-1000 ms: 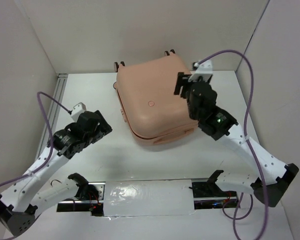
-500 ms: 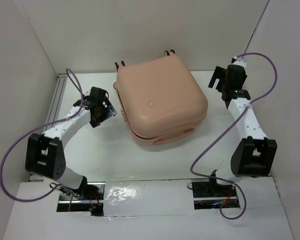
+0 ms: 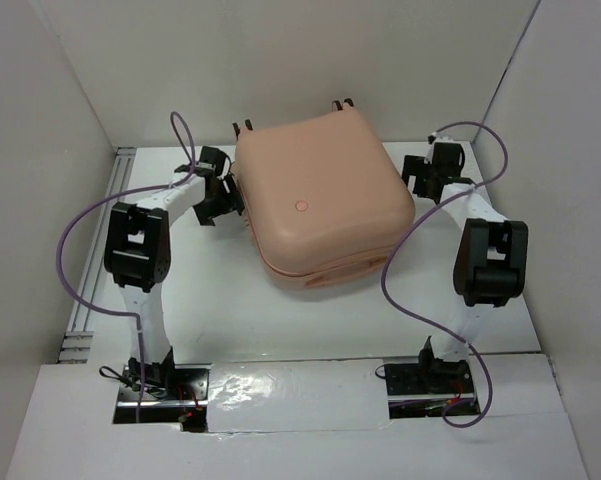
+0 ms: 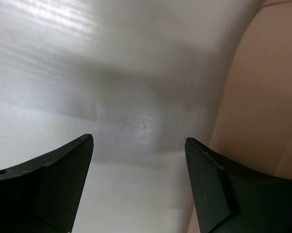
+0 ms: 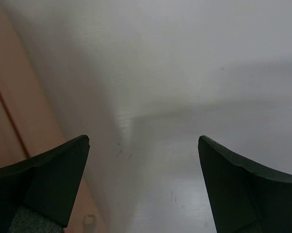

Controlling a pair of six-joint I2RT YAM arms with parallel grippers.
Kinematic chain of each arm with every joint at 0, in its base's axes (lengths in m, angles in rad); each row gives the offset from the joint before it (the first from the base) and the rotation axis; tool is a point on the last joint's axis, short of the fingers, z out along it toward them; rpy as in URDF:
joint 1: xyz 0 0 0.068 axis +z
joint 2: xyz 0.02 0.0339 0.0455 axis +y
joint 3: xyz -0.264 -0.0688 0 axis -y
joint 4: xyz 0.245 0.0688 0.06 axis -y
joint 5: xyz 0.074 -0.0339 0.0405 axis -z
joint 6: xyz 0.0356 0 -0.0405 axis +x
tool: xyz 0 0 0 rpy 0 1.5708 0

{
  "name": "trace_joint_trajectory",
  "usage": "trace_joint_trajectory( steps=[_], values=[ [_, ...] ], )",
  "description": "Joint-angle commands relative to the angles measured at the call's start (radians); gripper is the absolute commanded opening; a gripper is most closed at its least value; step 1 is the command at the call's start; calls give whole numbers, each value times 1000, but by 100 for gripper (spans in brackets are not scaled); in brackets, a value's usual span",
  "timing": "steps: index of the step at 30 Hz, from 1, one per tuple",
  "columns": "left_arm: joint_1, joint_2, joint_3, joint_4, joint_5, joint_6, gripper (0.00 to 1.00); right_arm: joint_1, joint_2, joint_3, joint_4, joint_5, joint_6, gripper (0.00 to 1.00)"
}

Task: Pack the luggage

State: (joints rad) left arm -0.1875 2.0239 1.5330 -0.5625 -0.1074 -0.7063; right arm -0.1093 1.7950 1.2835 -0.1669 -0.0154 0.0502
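Your luggage (image 3: 320, 195) lies shut, lid up, at the far middle of the white worktop (image 3: 280, 320), with its wheels (image 3: 342, 103) toward the back wall. The round mark (image 3: 302, 206) on the lid is too small to read. The left pincer (image 3: 218, 195) sits low just beside the luggage's left flank, fingers apart over bare worktop. In the wrist view one finger (image 4: 223, 194) lies close to the peach shell. The right pincer (image 3: 422, 172) is by the luggage's right flank, fingers wide apart.
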Motion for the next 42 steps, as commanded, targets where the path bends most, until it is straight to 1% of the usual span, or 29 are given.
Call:
trace_joint_trajectory(
  steps=[1, 2, 4, 5, 7, 8, 9, 10, 11, 12, 14, 16, 18, 19, 21, 22, 23, 25, 27, 28, 29, 31, 32, 34, 35, 37, 38, 41, 42],
  values=[
    [-35, 94, 97, 92, 54, 34, 89, 106, 1, -1, 119, -76, -114, 100],
    [-44, 108, 130, 108, 64, 51, 89, 149, 1, -12, 128, -118, -142, 100],
    [-44, 157, 170, 162, 130, 123, 89, 198, -12, -24, 119, -101, -167, 100],
    [-44, 177, 224, 183, 152, 146, 89, 251, -44, -47, 110, -101, -180, 100],
    [-53, 234, 315, 184, 222, 206, 89, 299, -92, -127, 121, -84, -181, 100],
    [-53, 292, 363, 184, 241, 218, 89, 319, -142, -154, 133, -84, -168, 100],
    [-53, 320, 454, 184, 256, 218, 89, 351, -169, -183, 157, -99, -147, 100],
    [-53, 344, 495, 184, 312, 250, 89, 364, -190, -234, 158, -124, -118, 100],
    [-53, 366, 530, 184, 333, 261, 87, 378, -213, -257, 158, -133, -95, 100],
    [-65, 401, 596, 184, 333, 274, 87, 411, -259, -285, 170, -133, -66, 100],
    [-81, 426, 645, 203, 333, 339, 87, 447, -308, -372, 182, -144, -3, 100],
    [-96, 450, 711, 214, 308, 390, 93, 548, -390, -447, 182, -167, 14, 99],
    [-96, 450, 774, 173, 293, 390, 95, 653, -448, -486, 171, -106, 14, 99],
    [-96, 450, 794, 152, 281, 390, 99, 753, -501, -495, 146, -43, -2, 99],
    [-86, 380, 770, 139, 194, 361, 99, 822, -567, -495, 119, 30, -3, 100],
    [-69, 352, 732, 139, 152, 351, 99, 841, -585, -495, 83, 85, -3, 100],
    [-58, 325, 722, 124, 80, 328, 99, 850, -600, -481, 61, 98, 8, 100],
    [-11, 265, 722, 83, 13, 297, 99, 830, -644, -471, 5, 138, 23, 100],
    [28, 234, 771, 8, -52, 262, 99, 820, -674, -470, -25, 150, 40, 100],
    [74, 207, 791, -17, -52, 261, 99, 820, -689, -470, -39, 163, 49, 100],
    [97, 193, 838, -43, -63, 249, 99, 809, -718, -470, -60, 172, 71, 100],
    [150, 156, 872, -108, -72, 237, 99, 797, -750, -470, -69, 172, 97, 100],
    [164, 95, 863, -108, -72, 237, 99, 797, -785, -480, -69, 149, 97, 100],
    [189, 38, 863, -108, -83, 271, 99, 797, -821, -492, -69, 149, 116, 100],
    [210, -17, 863, -108, -124, 271, 99, 786, -842, -501, -69, 149, 116, 100],
    [235, -68, 863, -108, -143, 284, 99, 777, -842, -492, -69, 140, 116, 100],
    [268, -89, 863, -108, -143, 284, 99, 777, -832, -492, -60, 129, 116, 100],
    [327, -181, 875, -193, -127, 263, 99, 790, -810, -467, -60, 120, 125, 98],
    [338, -215, 813, -251, -105, 233, 99, 803, -810, -483, -51, 120, 137, 98]
  ],
)
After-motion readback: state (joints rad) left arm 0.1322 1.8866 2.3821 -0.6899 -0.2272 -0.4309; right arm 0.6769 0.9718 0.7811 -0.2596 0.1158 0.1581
